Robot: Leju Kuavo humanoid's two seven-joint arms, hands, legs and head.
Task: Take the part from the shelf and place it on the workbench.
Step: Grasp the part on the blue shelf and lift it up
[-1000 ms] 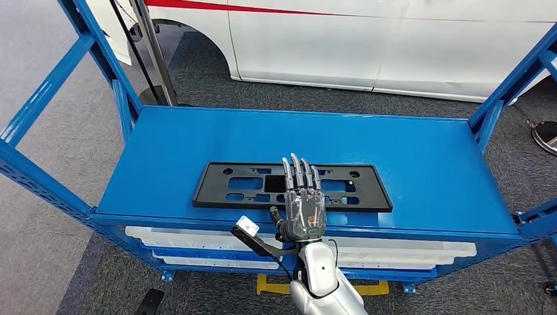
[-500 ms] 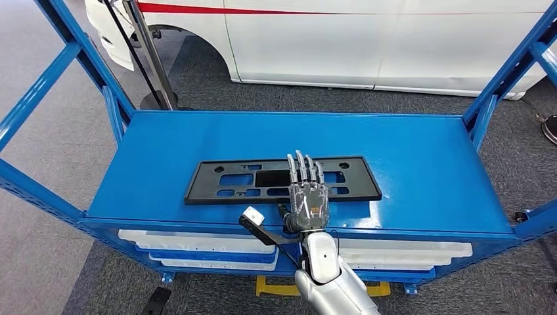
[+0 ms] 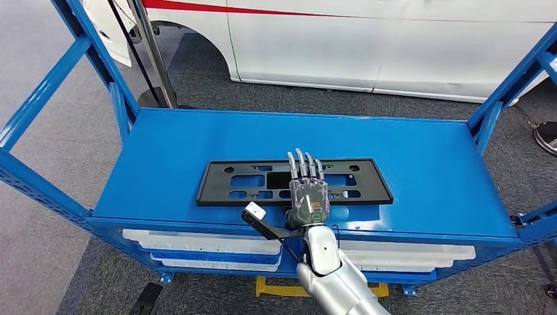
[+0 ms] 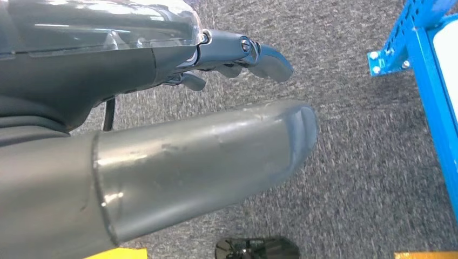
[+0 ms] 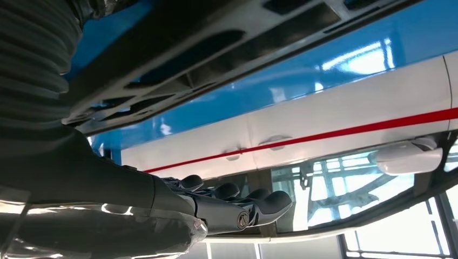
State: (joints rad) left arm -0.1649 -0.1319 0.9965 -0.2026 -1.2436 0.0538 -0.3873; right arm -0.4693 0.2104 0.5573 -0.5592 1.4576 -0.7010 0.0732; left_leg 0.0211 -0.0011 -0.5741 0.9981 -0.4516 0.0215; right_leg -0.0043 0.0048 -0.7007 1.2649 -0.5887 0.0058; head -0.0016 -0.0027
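No lettering or brand mark can be read anywhere on the scene; the nearest thing to a marking is the red stripe running along the white vehicle [image 3: 394,46] parked behind the rack. The part [image 3: 294,182] is a flat, matte black plastic plate, long and narrow, pierced with rectangular and slotted cut-outs and a few small round holes near its corners. It lies flat on the top deck of the blue shelf [image 3: 197,141], nearer the front edge than the back, with its long axis running side to side across the deck, roughly parallel to that front edge. The right hand [image 3: 307,190] reaches over the front lip of the shelf and sits palm-down above the plate's middle, its fingers straight, slightly apart and pointing away from the robot across the plate's short width; it grips nothing, though whether the fingertips actually touch the plastic I cannot tell. In the right wrist view the plate's slotted underside-like surface [image 5: 205,59] sits close beside the extended dark fingers [image 5: 254,208]. The left hand [image 4: 178,135] hangs down over grey carpet [image 4: 367,162] beside the rack's blue leg, loose, with nothing in it. White panels [image 3: 197,239] are stacked on the lower level.
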